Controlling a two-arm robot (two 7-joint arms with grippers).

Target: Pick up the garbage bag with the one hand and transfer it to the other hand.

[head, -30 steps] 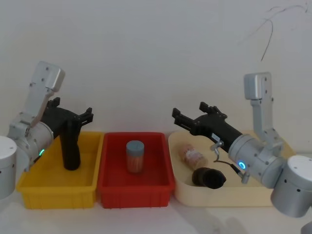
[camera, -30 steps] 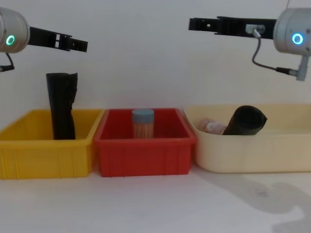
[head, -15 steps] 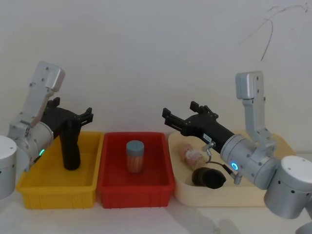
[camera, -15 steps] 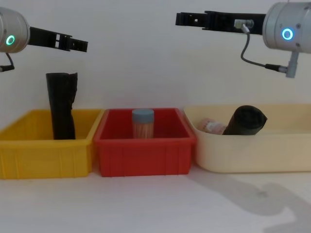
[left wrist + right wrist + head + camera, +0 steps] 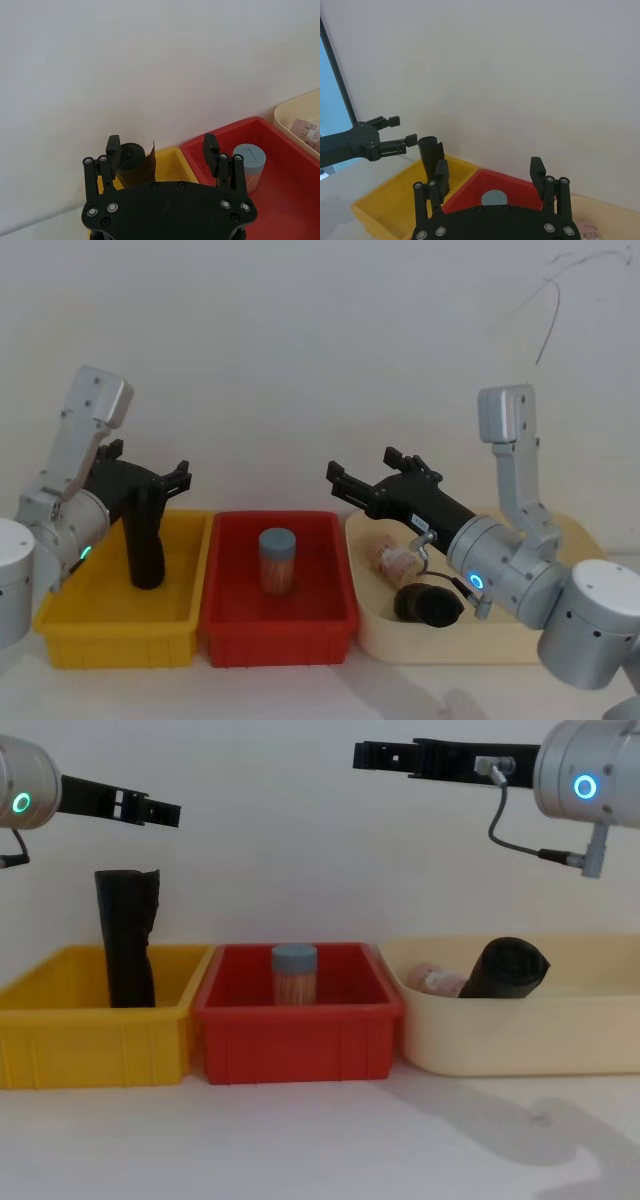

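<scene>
Overhead, the left slim black two-finger gripper (image 5: 181, 476) of the silver, green-ringed arm hung wide open and empty beside the top of a ragged-topped black plastic roll (image 5: 146, 538) that stood upright in a yellow plastic bin (image 5: 60, 625). The right slim black gripper (image 5: 340, 480) of the grey, blue-ringed arm was likewise spread wide with nothing in it. It was held high over the join between a red plastic bin (image 5: 280, 625) and a cream oval tray (image 5: 450, 645), pointing towards its partner.

The garbage bag (image 5: 428, 604), a black cylindrical roll of plastic, lay on its side in the cream tray, just beside a pinkish wrapped packet (image 5: 395, 558). Its label band could not be made out from there.

The roll looked light, firm at the core but soft and slick on the surface, so a pinch too near an end would probably let it slip or pivot. A grip across the middle of the cylinder seemed soundest, leaving one end free for the receiving fingers.
</scene>
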